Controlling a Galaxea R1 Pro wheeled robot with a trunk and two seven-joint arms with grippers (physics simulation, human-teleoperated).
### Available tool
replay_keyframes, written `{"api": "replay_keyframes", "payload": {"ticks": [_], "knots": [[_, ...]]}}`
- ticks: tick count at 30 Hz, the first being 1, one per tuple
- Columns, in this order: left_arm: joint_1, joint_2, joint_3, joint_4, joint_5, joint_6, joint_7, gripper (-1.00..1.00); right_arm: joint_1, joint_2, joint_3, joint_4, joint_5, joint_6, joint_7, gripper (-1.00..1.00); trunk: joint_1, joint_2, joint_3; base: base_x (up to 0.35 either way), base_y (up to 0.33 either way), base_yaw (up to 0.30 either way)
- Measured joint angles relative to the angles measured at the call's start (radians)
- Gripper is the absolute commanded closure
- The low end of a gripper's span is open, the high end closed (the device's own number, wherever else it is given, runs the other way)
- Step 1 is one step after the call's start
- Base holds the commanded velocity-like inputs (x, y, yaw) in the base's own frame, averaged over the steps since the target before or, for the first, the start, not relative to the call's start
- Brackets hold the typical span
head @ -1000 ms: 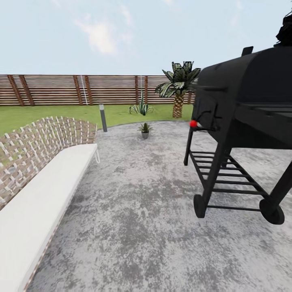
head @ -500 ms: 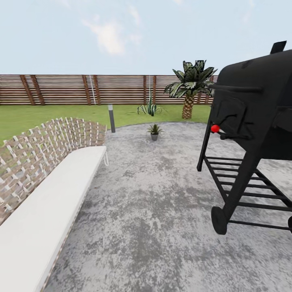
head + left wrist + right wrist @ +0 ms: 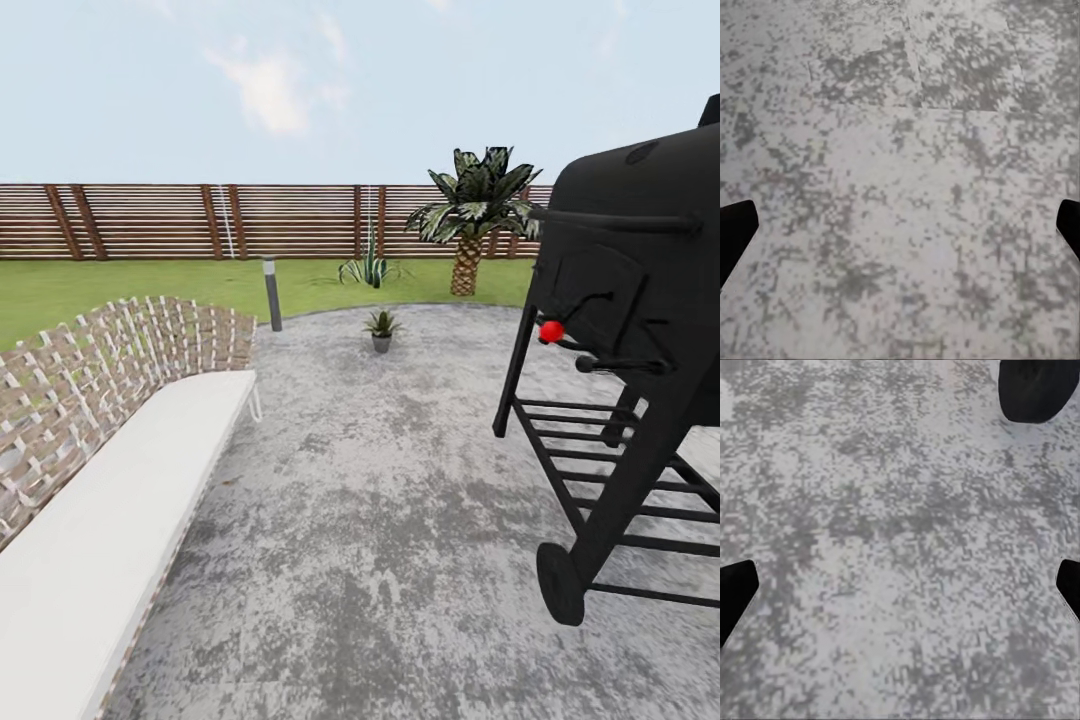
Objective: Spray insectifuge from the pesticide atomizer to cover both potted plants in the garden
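Left gripper (image 3: 900, 232): fingers spread wide, nothing between them, over the grey mottled patio (image 3: 900, 150).
Right gripper (image 3: 900, 592): likewise spread wide and empty above paving; dark rounded object (image 3: 1035, 388) nearby, unidentifiable.
Potted plant (image 3: 381, 327): small rosette in a grey pot, far edge of patio, centre.
Black barrel grill (image 3: 630, 330): near right.
Woven bench (image 3: 110, 440), white cushion: near left.
Bollard light (image 3: 271, 293), palm (image 3: 468, 215), slatted fence (image 3: 200, 220): far, on lawn.

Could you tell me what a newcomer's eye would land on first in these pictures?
Probably the big black barbecue grill looming at the right of the head view, with a red knob on its side. Next, the long white bench with a woven back along the left, and a small potted plant far across the grey patio.
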Motion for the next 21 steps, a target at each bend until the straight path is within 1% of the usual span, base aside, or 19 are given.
{"api": "replay_keyframes", "payload": {"ticks": [21], "knots": [[0.0,-0.001,0.0,0.0,0.0,0.0,0.0,-1.0,0.0,0.0,0.0,0.0,0.0,0.0,0.0,-1.0,0.0,0.0,0.0,0.34,-0.002,0.0]]}}
